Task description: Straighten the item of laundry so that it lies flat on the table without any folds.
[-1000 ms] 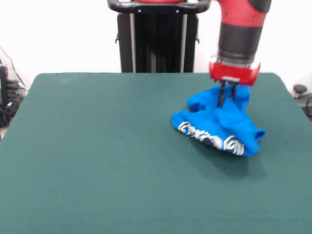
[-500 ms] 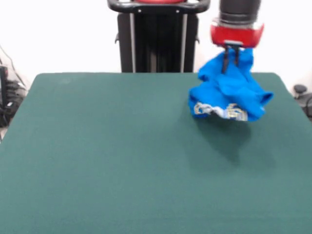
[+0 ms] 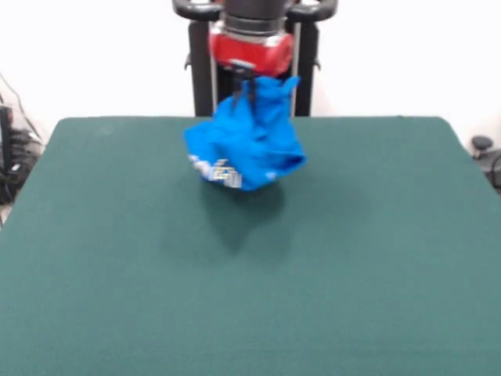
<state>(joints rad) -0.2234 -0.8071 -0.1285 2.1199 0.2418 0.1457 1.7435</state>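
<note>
Gripping bunched T-shirt (image 3: 246, 149), gripper (image 3: 243, 92) closed.

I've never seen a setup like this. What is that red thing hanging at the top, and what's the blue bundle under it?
The red and black part is the end of a robot arm, standing on the black pedestal behind the table. The camera looks at it from across the table. At the arm's tip is a gripper; its thin dark fingers are pinched shut on a small blue T-shirt. The shirt hangs bunched up in the air, clear of the green table, with its shadow on the felt below. Some light lettering shows on its lower edge.
</note>
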